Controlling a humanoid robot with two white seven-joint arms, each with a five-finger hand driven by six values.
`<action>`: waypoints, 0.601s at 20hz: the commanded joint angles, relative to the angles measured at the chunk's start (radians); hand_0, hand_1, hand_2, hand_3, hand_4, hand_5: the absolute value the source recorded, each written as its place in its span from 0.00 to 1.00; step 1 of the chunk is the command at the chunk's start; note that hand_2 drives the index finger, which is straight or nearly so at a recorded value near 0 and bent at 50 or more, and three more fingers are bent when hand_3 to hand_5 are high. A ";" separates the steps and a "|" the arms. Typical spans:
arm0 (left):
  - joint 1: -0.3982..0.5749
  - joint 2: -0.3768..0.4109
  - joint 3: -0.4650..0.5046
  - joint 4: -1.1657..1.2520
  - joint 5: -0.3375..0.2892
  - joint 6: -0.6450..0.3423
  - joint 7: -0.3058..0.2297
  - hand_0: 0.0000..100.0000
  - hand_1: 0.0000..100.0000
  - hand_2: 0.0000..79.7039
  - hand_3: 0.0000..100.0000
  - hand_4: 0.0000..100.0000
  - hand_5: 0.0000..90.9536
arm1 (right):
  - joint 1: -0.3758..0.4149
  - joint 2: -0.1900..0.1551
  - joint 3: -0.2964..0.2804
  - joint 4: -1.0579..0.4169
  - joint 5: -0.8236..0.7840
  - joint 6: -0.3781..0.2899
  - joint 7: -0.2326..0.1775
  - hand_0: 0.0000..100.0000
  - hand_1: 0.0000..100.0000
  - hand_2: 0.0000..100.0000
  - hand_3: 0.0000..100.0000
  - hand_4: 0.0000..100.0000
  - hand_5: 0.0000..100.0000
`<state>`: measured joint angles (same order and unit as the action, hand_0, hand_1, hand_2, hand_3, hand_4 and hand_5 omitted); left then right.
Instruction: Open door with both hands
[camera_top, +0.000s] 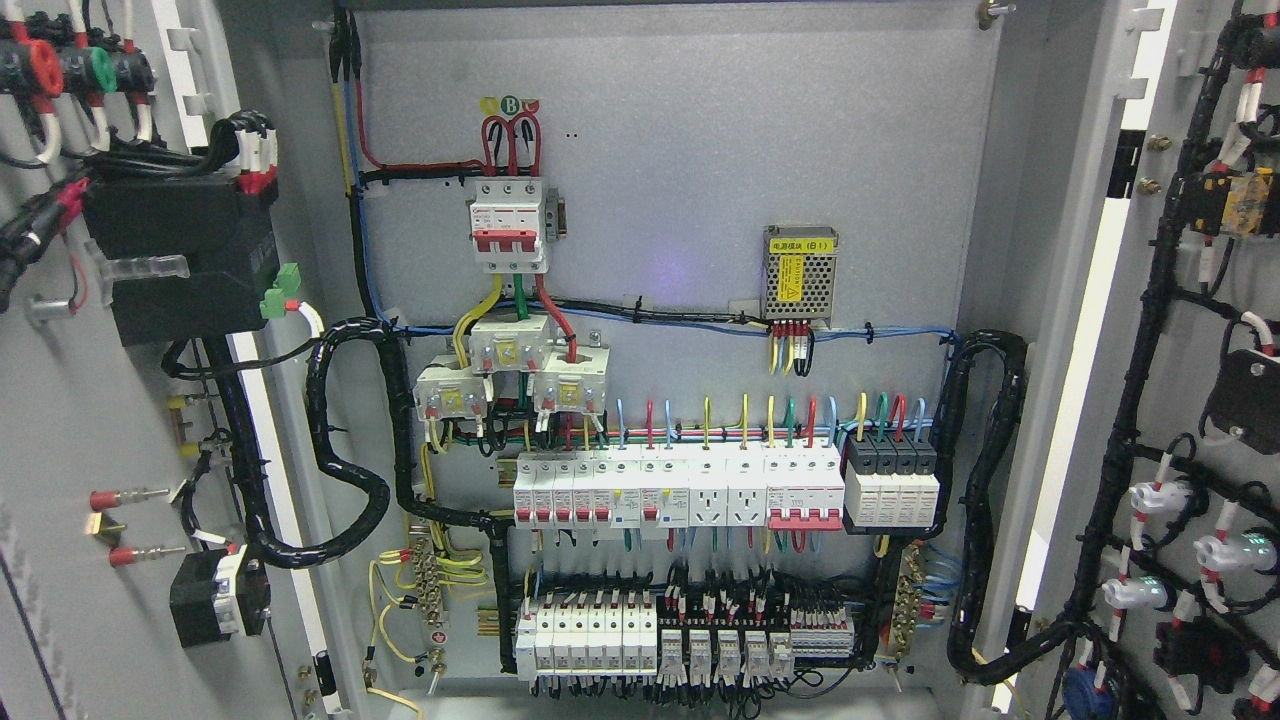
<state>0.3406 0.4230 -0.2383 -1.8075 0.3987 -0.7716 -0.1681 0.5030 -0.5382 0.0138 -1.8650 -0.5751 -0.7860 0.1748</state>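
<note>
Both doors of the grey electrical cabinet stand swung wide open. The left door (60, 420) shows its inner face with a black module, coloured connectors and wiring. The right door (1180, 400) shows its inner face with black cable looms and indicator lamp backs. Between them the back panel (700, 150) lies fully exposed. Neither of my hands nor any arm shows in the head view.
On the panel sit a red-handled main breaker (510, 225), a mesh-cased power supply (800, 272), rows of white breakers (680, 490) and lower relays (690, 635). Thick black cable bundles (350, 440) loop from the panel to each door.
</note>
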 joint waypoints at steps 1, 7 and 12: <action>0.003 0.049 0.046 -0.006 0.068 -0.887 -0.001 0.00 0.00 0.00 0.00 0.03 0.00 | 0.005 -0.017 -0.017 0.000 -0.046 -0.157 0.006 0.00 0.00 0.00 0.00 0.00 0.00; 0.015 0.069 0.152 -0.001 0.160 -0.925 -0.002 0.00 0.00 0.00 0.00 0.03 0.00 | 0.005 -0.019 -0.017 0.000 -0.068 -0.157 0.006 0.00 0.00 0.00 0.00 0.00 0.00; 0.049 0.072 0.247 0.000 0.222 -0.927 -0.002 0.00 0.00 0.00 0.00 0.03 0.00 | 0.008 -0.019 -0.018 0.000 -0.094 -0.157 0.006 0.00 0.00 0.00 0.00 0.00 0.00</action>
<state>0.3643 0.4671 -0.1340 -1.8088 0.5510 -0.7716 -0.1688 0.5089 -0.5499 0.0047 -1.8653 -0.6389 -0.7860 0.1798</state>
